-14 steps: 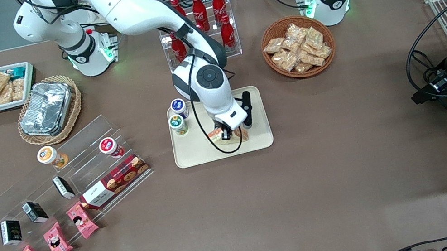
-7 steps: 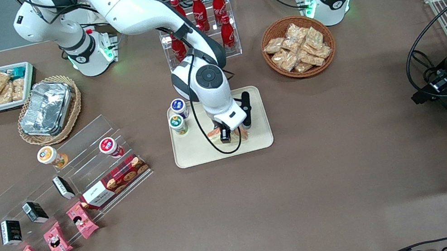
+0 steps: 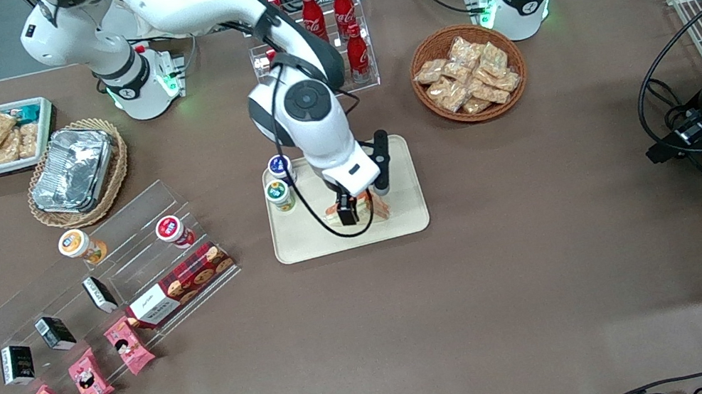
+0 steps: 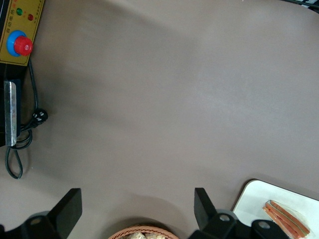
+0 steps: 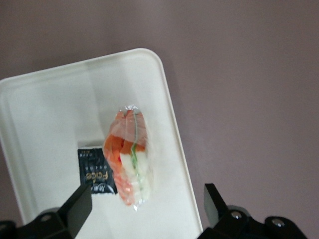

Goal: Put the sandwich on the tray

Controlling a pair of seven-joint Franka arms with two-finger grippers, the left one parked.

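The clear-wrapped sandwich (image 5: 128, 154) lies on its side on the cream-beige tray (image 5: 50, 114), white bread with orange and green layers showing. My right gripper (image 5: 147, 211) hangs open above it, one finger on each side, touching nothing. In the front view the gripper (image 3: 357, 210) is over the part of the tray (image 3: 315, 241) nearer the camera, with the sandwich (image 3: 379, 207) partly covered by it. The left wrist view also shows the tray's corner (image 4: 254, 196) and the sandwich (image 4: 286, 219).
A small black sachet (image 5: 94, 173) lies on the tray beside the sandwich. Two lidded cups (image 3: 279, 181) stand at the tray's edge toward the working arm's end. A rack of red bottles (image 3: 331, 20) and a wicker basket of tan packets (image 3: 467, 72) stand farther from the camera.
The gripper has let go of the sandwich and risen above it. The wrist has pulled up and slightly away from the front camera. The sandwich stays on the tray.
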